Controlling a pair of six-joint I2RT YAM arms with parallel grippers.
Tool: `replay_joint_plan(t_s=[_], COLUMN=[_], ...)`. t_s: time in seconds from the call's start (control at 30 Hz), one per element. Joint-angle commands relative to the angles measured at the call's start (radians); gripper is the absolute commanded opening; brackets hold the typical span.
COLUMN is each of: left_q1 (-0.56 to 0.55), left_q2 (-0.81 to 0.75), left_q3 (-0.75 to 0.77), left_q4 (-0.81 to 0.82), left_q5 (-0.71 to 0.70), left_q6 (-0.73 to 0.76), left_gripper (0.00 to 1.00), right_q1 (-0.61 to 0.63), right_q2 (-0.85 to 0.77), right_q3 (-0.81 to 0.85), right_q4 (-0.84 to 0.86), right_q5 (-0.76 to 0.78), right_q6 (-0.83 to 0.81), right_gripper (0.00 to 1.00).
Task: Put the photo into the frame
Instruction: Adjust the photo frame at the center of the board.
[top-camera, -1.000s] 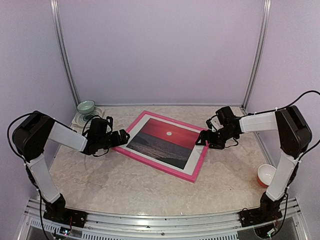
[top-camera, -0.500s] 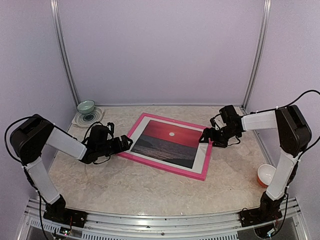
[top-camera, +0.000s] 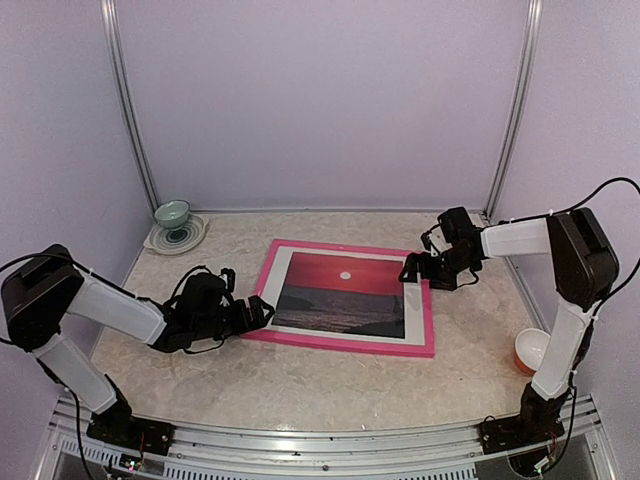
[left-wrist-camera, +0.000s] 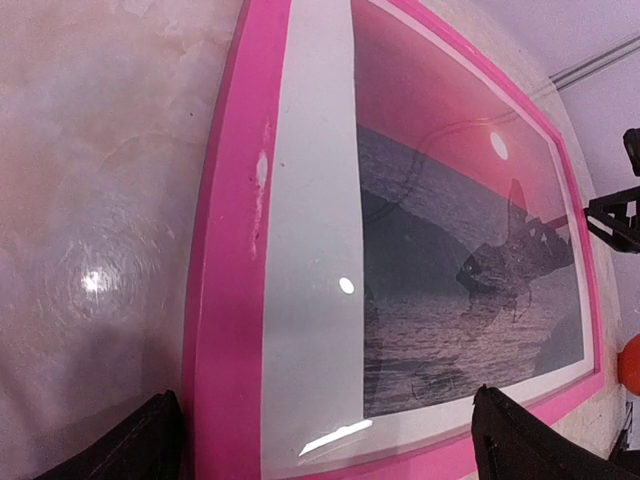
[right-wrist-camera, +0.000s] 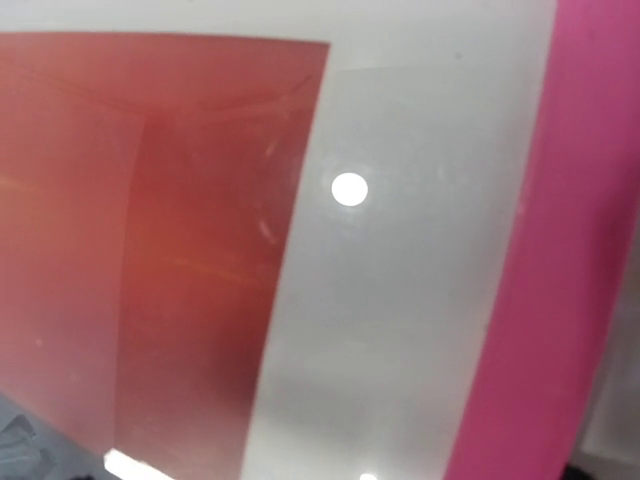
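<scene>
Two arms reach inward in the top external view, and between them the frame (top-camera: 340, 344) lies flat on the table (top-camera: 300, 395), pink front up, holding the photo (top-camera: 345, 295) inside a white mat (top-camera: 268, 295). The left gripper (top-camera: 258, 312) sits low at the frame's left rail, and the right gripper (top-camera: 410, 272) is over the far right corner. From here the fingers of both are too small and dark to make out. Two bowls stand well apart: a green bowl (top-camera: 172, 212) on a saucer (top-camera: 190, 236) at the far left corner, and a red bowl (top-camera: 532, 350) with a white inside at the right, partly hidden behind the right arm. The contents of the green one cannot be seen. The left wrist view shows one black fingertip (left-wrist-camera: 140, 445) at each lower corner, cut off by the edge and set wide apart, clamped on nothing, with the frame's near rail (left-wrist-camera: 225, 250) running between them. Glare and a dark reflection blur the print, and an orange sliver at the right edge is cut off. The right wrist view is a blurred close-up of red print (right-wrist-camera: 150, 250), mat (right-wrist-camera: 400, 300) and pink rail (right-wrist-camera: 560, 250). No fingers show in it, and the right pincer stands apart.
</scene>
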Motion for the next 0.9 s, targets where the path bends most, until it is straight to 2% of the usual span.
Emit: replay_joint_plan(t_s=[0.0, 0.27, 0.87], left_q1=[-0.064, -0.102, -0.116], left_q2=[-0.067, -0.134, -0.155], left_q3=[-0.015, -0.057, -0.041], left_q4=[-0.063, -0.080, -0.117], left_q5=[-0.011, -0.040, -0.064], left_q6=[-0.049, -0.088, -0.078], left_gripper=[0.99, 0.99, 0.99], right_q1=[0.013, 0.013, 0.011], right_q2=[0.024, 0.029, 0.062], right_q3=[0.021, 0.038, 0.156], right_q4=[0.016, 0.030, -0.020], right_q5=[-0.095, -0.120, -0.064], right_q6=[-0.007, -0.002, -0.043], right_gripper=[0.99, 0.99, 0.99])
